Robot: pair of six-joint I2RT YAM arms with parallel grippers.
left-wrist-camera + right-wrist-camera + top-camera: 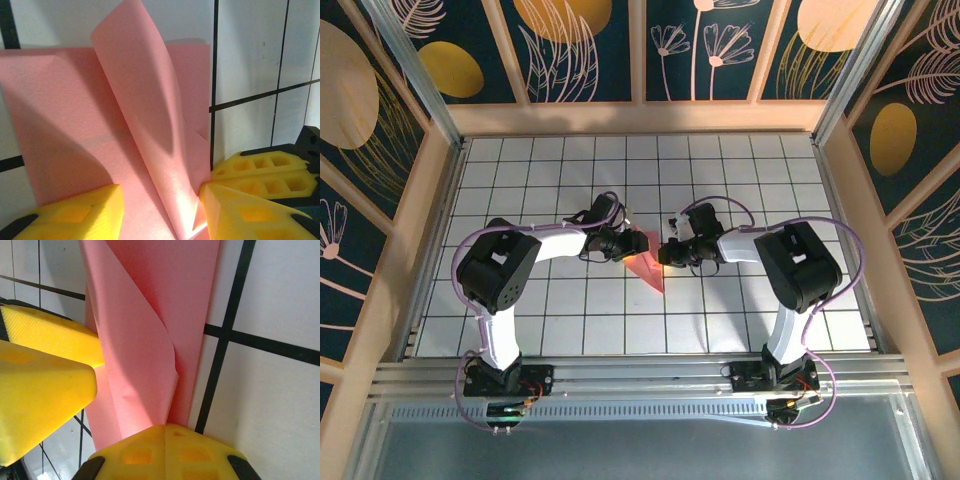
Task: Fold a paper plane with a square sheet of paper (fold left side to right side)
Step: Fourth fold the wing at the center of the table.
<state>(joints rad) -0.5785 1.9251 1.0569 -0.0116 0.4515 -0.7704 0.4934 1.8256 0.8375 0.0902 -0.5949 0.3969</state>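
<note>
The square sheet of paper already lies part-folded to a point; a flap stands uncreased inside the open left gripper; the right gripper is closed.

Top view: bright, even overhead light on the white tabletop, faint shadows under the arms, frame edges slightly bowed. Wrist views: soft close-up focus. Raised paper throws a dark shadow lower left; washed-out glow at bottom centre.
</note>
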